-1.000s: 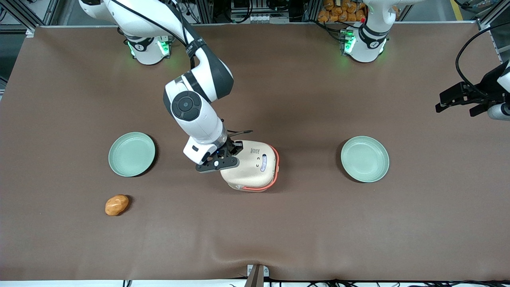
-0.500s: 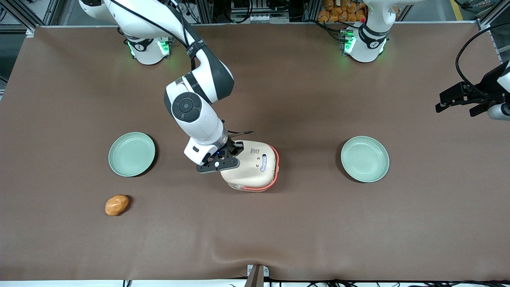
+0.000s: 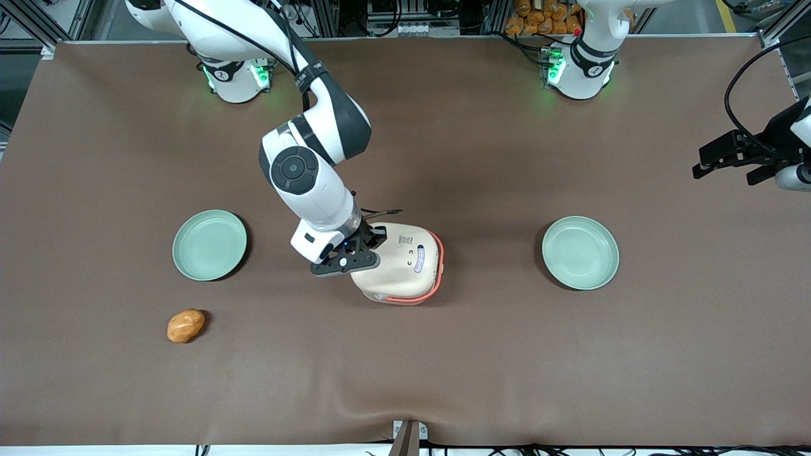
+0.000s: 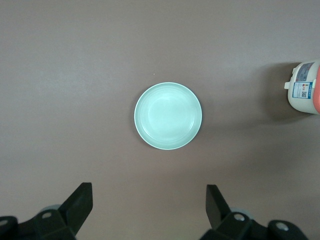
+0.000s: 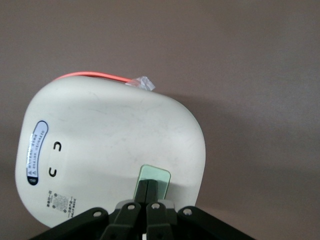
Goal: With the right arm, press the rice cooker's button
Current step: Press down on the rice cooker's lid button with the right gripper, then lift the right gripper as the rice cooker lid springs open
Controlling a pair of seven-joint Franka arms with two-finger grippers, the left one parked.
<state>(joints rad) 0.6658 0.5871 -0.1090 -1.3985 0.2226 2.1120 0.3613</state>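
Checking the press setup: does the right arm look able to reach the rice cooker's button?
Probably yes: the claw, fingers shut, sits right at the button on the rice cooker, nothing between them.

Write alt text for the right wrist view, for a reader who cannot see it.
The claw, fingers shut together, has its tips on the small pale green button at the edge of the cream rice cooker lid. The lid carries a blue-edged oval label, and an orange-red trim band shows along one edge, on the brown table.
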